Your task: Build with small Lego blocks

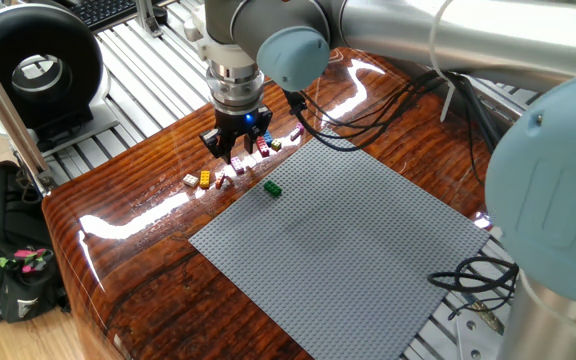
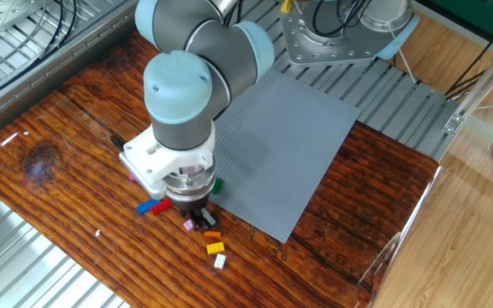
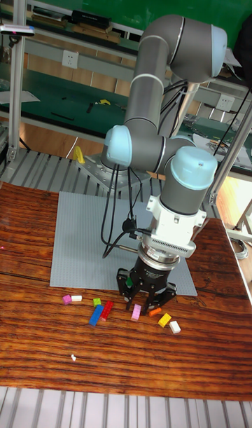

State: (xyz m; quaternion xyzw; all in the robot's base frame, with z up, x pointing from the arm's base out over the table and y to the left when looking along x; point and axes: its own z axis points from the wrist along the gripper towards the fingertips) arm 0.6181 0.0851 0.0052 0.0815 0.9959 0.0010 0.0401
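your gripper [image 3: 145,303] sits low over the small lego blocks [image 3: 99,311] by the grey baseplate [image 3: 84,239]; fingers apart, holding nothing afaict.

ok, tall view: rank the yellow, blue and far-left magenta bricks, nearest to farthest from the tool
1. yellow brick: just to the picture's right of the tool, on the wood.
2. blue brick: off to the picture's left.
3. magenta brick: far left end of the scatter.

small Lego blocks [image 3: 98,312], scattered on wood, one green on baseplate
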